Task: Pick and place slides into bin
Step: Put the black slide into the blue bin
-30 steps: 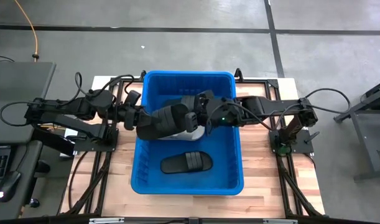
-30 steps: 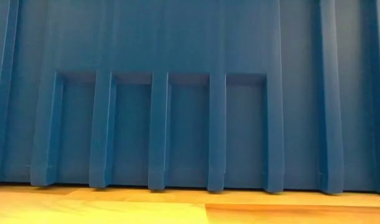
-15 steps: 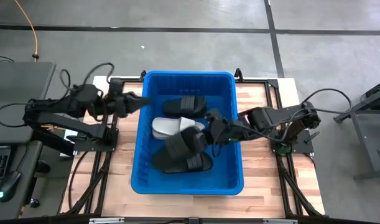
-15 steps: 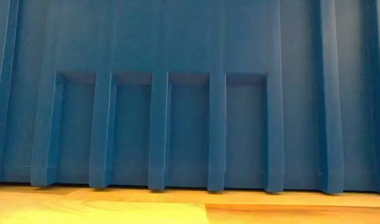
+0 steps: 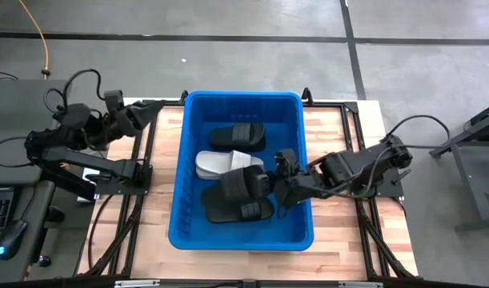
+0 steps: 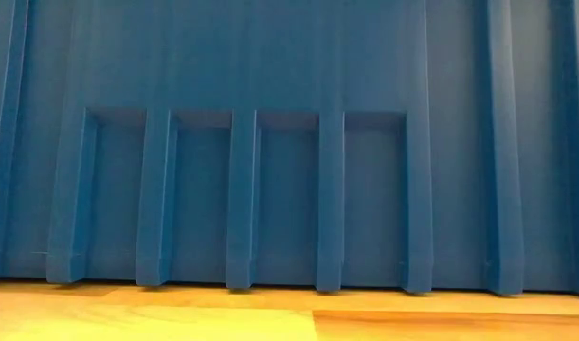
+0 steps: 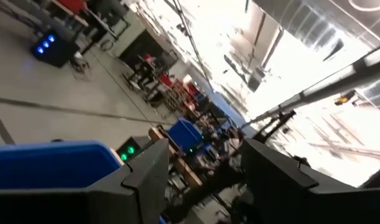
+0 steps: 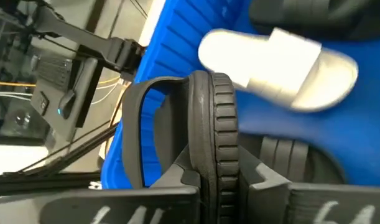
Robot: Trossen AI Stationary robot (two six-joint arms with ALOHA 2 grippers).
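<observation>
1. Our right gripper [image 5: 278, 178] reaches over the blue bin's [image 5: 304, 152] right wall, clamped on a black slide [image 8: 208, 137] held on edge, still high above the bin floor.
2. Below it lie another black slide [image 5: 236, 211], a grey slide [image 5: 216, 163], and a third black slide [image 5: 238, 134] by the far wall.
3. We judge placing is underway; next, we open the fingers and lift out.
4. Our left gripper [image 7: 196, 168] waits open beyond the bin's left wall.

Bin [image 5: 242, 102]: bright blue, ribbed walls. Slides: three black [image 5: 238, 135], one light grey [image 5: 216, 164]. Table [image 5: 340, 120]: pale wood planks. Arms: dark.
</observation>
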